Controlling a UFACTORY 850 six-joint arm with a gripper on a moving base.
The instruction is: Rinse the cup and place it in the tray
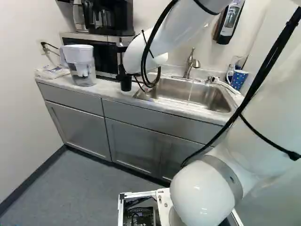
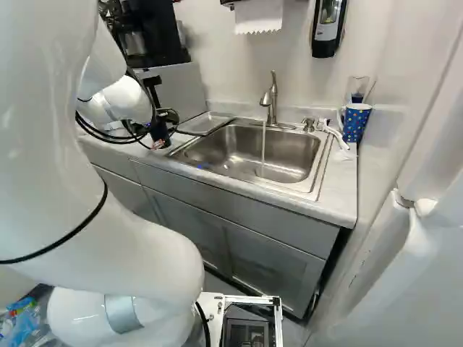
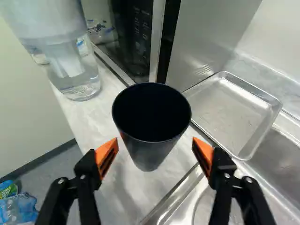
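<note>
The black cup [image 3: 152,152] stands upright and open-topped on the counter [image 3: 119,183], between the fingers of the gripper [image 1: 125,76]. The gripper is released: its orange pads [image 3: 107,156] stand wide, one on either side of the cup, with a gap at each. In the left base view the cup is a little left of the centre, in the upper half; in the right base view it is left of the centre, just beside the sink's near left corner. The arm [image 1: 141,56] comes in from the upper right of the left base view.

The metal tray [image 3: 234,112] lies flat between the cup and the back wall, beside the microwave [image 1: 106,54]. The sink [image 2: 286,155] fills the middle of the right base view, and a thin stream of water [image 2: 263,148] falls into it from the faucet [image 2: 272,97].

At the upper left of the left base view, a lidded water pitcher [image 1: 83,68] stands on the counter, a packet [image 1: 51,72] beside it and a coffee maker [image 1: 108,16] above the microwave. At the upper right of the right base view are a dotted blue mug [image 2: 355,124], a white brush [image 2: 333,133] and, higher, a wall dispenser [image 2: 328,25].
</note>
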